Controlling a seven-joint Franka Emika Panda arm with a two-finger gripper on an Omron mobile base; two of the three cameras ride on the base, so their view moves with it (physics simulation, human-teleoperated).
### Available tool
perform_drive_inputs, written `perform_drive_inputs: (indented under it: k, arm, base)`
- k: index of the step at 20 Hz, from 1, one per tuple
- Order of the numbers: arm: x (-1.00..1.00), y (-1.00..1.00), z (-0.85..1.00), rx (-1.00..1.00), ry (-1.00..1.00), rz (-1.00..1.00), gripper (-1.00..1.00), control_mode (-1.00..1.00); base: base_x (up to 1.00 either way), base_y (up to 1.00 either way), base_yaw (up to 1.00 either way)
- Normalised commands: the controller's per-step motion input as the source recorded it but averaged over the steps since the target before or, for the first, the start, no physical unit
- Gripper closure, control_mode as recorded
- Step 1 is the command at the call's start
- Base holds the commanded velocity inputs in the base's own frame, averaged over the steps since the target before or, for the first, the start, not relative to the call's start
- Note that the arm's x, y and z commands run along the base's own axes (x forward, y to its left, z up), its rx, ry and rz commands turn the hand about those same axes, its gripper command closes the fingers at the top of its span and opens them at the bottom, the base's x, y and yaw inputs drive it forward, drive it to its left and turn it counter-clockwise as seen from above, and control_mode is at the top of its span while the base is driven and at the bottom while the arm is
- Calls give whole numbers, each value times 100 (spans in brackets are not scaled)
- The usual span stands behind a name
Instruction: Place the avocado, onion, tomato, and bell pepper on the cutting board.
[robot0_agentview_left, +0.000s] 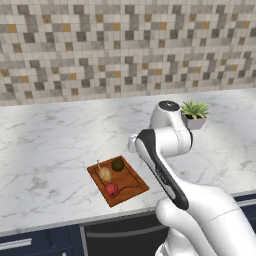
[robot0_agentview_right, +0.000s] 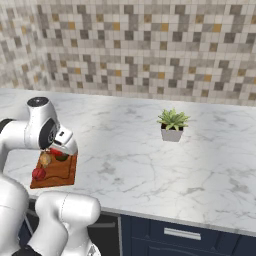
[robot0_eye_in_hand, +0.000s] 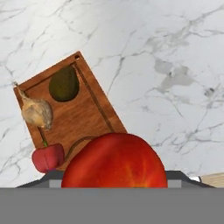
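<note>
The hand (robot0_eye_in_hand: 114, 186) grips a big red-orange tomato (robot0_eye_in_hand: 114, 161) above the cutting board's (robot0_eye_in_hand: 83, 114) near edge, so an early release could roll it onto the counter (robot0_eye_in_hand: 166, 52) or knock the small red pepper (robot0_eye_in_hand: 48, 157) beside the onion (robot0_eye_in_hand: 38, 112) and avocado (robot0_eye_in_hand: 64, 83).

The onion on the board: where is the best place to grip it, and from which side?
Grip the onion across its round bulb, coming from above. It lies on its side on the cutting board, and its stalk looks too thin to hold.

Free corner on cutting board (robot0_eye_in_hand: 94, 111) beside avocado (robot0_eye_in_hand: 64, 83), onion (robot0_eye_in_hand: 37, 113), bell pepper (robot0_eye_in_hand: 47, 157).
</note>
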Motion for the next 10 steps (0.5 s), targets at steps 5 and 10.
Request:
perform_drive_inputs:
  k: [5,10]
  arm:
    - [0,20,-3,2,7,0,100,-100]
    - [0,22,-23,0,0,0,100,-100]
  base:
    - [0,0,0]
    - [0,0,0]
